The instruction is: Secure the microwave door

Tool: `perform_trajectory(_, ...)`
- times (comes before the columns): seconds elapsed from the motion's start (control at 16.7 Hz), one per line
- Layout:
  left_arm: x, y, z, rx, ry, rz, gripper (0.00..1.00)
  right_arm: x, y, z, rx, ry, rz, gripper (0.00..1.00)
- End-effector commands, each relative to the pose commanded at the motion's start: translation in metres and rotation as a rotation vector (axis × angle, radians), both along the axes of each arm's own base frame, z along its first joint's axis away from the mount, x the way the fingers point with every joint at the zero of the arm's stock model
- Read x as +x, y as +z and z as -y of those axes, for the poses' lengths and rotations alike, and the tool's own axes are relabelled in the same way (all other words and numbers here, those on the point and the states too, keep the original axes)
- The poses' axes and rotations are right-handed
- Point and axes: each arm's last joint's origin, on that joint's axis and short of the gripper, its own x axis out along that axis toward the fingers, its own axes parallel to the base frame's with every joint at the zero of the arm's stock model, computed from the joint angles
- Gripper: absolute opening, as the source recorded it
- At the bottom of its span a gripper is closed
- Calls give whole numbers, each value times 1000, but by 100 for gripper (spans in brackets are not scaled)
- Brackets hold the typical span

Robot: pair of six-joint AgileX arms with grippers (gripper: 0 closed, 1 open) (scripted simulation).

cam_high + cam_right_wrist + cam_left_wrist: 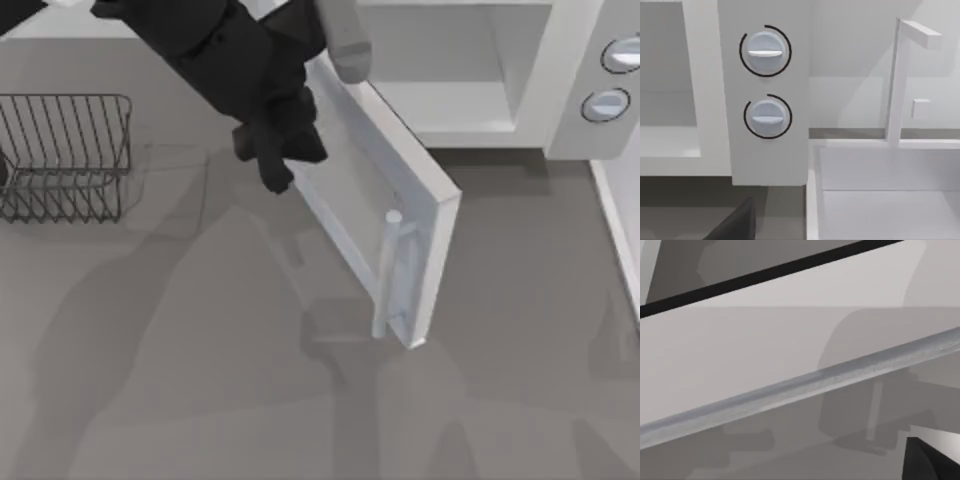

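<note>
The microwave door [405, 190] stands open, swung out from the white microwave body [565, 90] towards the middle of the table. Its grey window pane [345, 195] faces the left side, and its silvery bar handle [388, 270] is at the free end. My left gripper [278, 165] sits at the outer face of the door, close to the hinge end and against or just off the pane. The left wrist view looks along the pane [740, 350] from very near. My right arm is parked facing the two round knobs [765, 51].
A wire basket [65, 155] stands at the table's left. A white sink [890, 200] with a faucet [896, 85] lies to the right of the microwave. Open grey table [200, 380] spreads in front of the door.
</note>
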Motion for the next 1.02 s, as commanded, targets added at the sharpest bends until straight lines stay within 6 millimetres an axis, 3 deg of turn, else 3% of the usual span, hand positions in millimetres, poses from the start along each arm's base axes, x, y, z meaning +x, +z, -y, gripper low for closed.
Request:
perform_trajectory(0.24,0,0,18,0,0,0,0,0,0,0,0,0,0,100)
perform_trajectory(0.54,0,0,20,-1,2,-1,0,0,0,0,0,0,0,100)
perform_trajectory(0.78,-1,0,38,-1,2,0,0,0,0,0,0,0,0,100)
perform_trajectory(1.02,-1,1,38,-2,2,-2,0,0,0,0,0,0,0,100)
